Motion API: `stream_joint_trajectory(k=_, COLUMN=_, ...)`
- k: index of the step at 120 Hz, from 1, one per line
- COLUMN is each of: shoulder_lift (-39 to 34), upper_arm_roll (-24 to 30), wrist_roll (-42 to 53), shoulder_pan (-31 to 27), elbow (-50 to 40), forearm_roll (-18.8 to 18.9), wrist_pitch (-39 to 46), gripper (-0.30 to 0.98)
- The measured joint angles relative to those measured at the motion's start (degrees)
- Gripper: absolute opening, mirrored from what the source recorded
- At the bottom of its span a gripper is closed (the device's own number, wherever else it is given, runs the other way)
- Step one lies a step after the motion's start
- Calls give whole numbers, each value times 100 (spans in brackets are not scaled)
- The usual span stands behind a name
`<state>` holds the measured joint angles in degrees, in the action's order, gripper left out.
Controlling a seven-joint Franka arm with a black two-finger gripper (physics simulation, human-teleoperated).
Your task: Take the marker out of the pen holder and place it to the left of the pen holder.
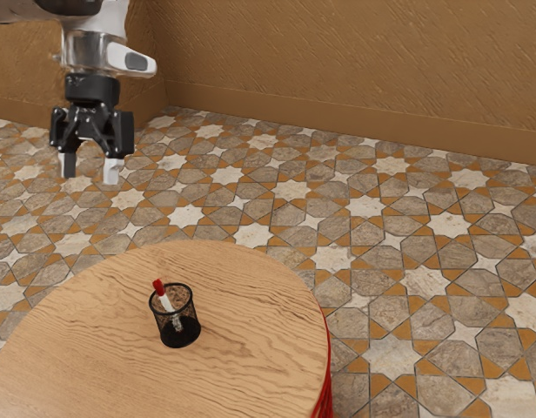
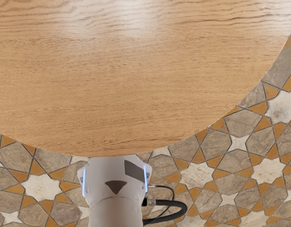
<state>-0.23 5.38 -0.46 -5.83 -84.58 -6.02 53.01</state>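
Pen holder: we find a round black mesh cup (image 1: 190, 327) standing upright on the table (image 1: 259, 318), its mouth open at the top.
Contents: we record the marker (image 1: 167, 302) inside the cup, tilted, its red cap (image 1: 158, 285) above the rim toward the exterior view's left; its white body runs down behind the mesh.
Gripper: we see the black gripper (image 1: 90, 169) released, its two fingers spread, hanging well above the table and well apart from the cup.
Table: we note a round, wood-grained top with red showing below its edge at the exterior view's right.
Arm base: in the wrist view we observe the white base (image 2: 115, 184) by the table's curved edge, a black cable (image 2: 176, 206) beside it.
Floor: we log star-patterned tiles (image 1: 365, 206).
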Motion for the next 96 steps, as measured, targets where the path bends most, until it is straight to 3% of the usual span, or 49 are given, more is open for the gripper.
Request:
stream_joint_trajectory(k=16, shoulder_lift=104, upper_arm_roll=1, wrist_roll=-41, shoulder_pan=20, elbow=-223, forearm_roll=-91, wrist_pitch=1515, gripper=69)
stream_joint_trajectory(k=32, shoulder_lift=1327, upper_arm_roll=-8, wrist_roll=-188, shoulder_pan=-229, elbow=-204, forearm_roll=-137, wrist_pitch=2101, gripper=68)
stream_joint_trajectory(k=47, shoulder_lift=2401, upper_arm_roll=-153, wrist_roll=-299, shoulder_pan=-517, elbow=-224, forearm_roll=-168, wrist_pitch=2365, gripper=69)
stream_joint_trajectory(k=61, shoulder_lift=2981, upper_arm_roll=-191, wrist_roll=-379, shoulder_pan=-578, elbow=-223, forearm_roll=-166, wrist_pitch=2500, gripper=68)
stream_joint_trajectory(k=96, shoulder_lift=3150, upper_arm_roll=-203, wrist_roll=-538, shoulder_pan=-658, elbow=-613, forearm_roll=-140, wrist_pitch=2383, gripper=39)
